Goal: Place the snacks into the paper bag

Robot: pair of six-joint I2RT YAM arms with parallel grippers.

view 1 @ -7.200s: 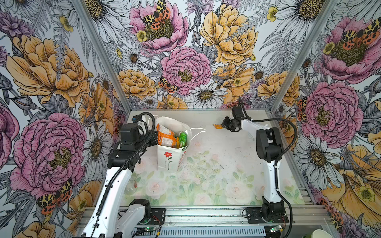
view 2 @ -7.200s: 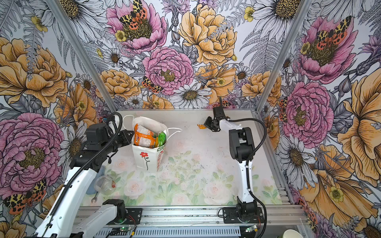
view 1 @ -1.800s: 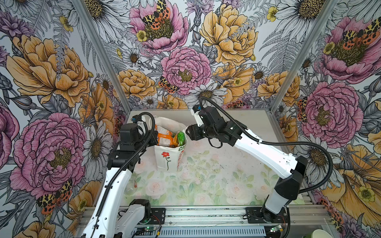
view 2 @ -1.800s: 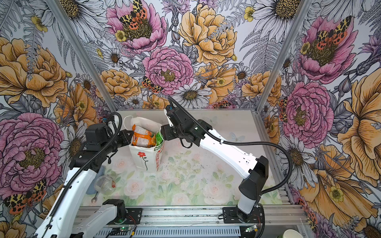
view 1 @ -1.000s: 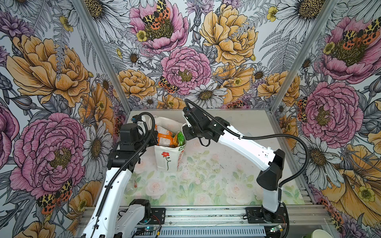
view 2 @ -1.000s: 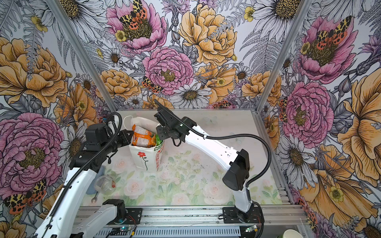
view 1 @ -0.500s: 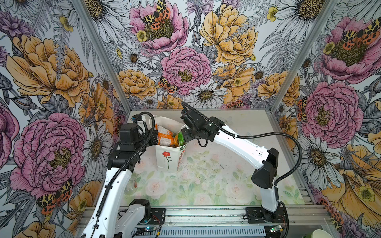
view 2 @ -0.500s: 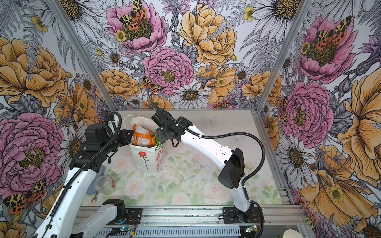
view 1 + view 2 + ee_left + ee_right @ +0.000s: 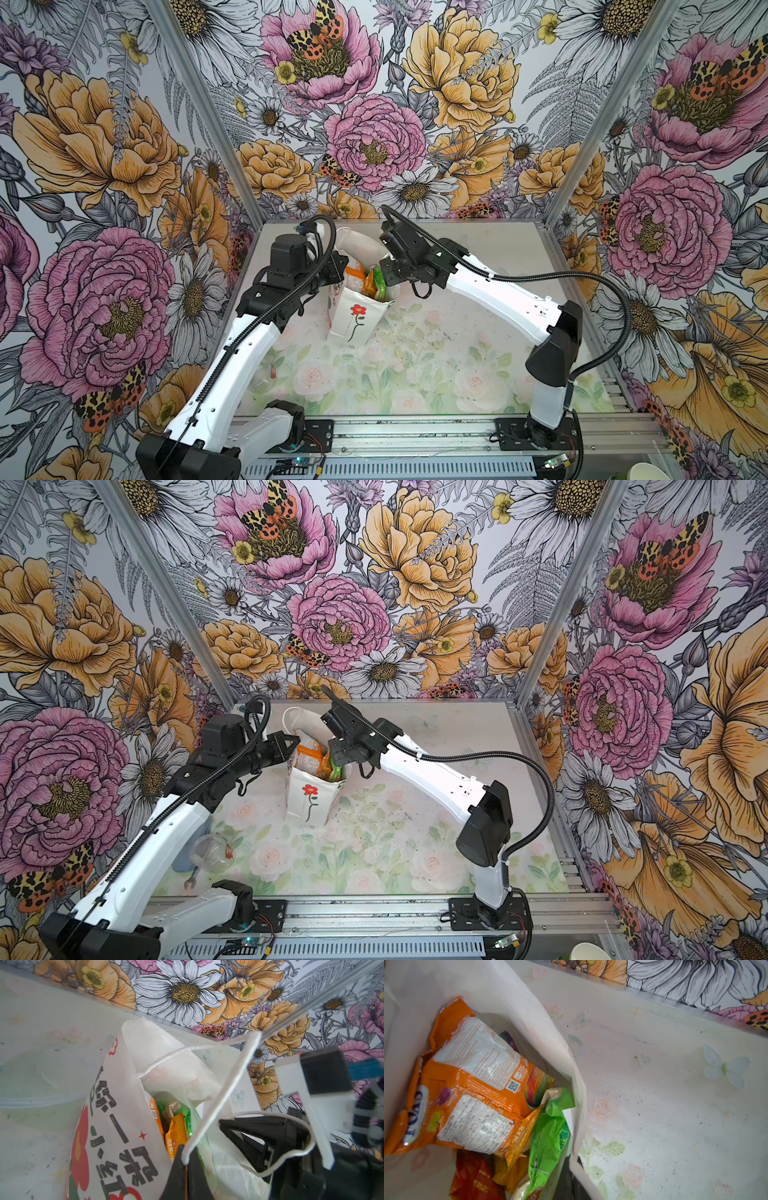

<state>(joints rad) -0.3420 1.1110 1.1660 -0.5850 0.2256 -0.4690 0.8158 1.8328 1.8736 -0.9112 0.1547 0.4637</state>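
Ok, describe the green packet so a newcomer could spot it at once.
The white bag stands toward the table's back. Inside, against the wall by the right gripper, is the green packet. It is the only green one; its neighbours are orange and red.

A paper bag (image 9: 353,322) stands upright on the table (image 9: 478,340), left of centre and toward the back wall. Inside it the snacks (image 9: 477,1088) are piled. One packet lies across the top of the others, and more are wedged between it and the bag's right wall. The left gripper (image 9: 293,742) meets the bag's left rim from the left. The right gripper (image 9: 386,286) meets the right rim from the right, so the bag sits between the two. A cord handle (image 9: 307,1140) drapes over the right gripper. Near the table's front left corner, under the left arm, lies a plastic cup (image 9: 210,852), with a small spanner (image 9: 191,882) just in front of it.
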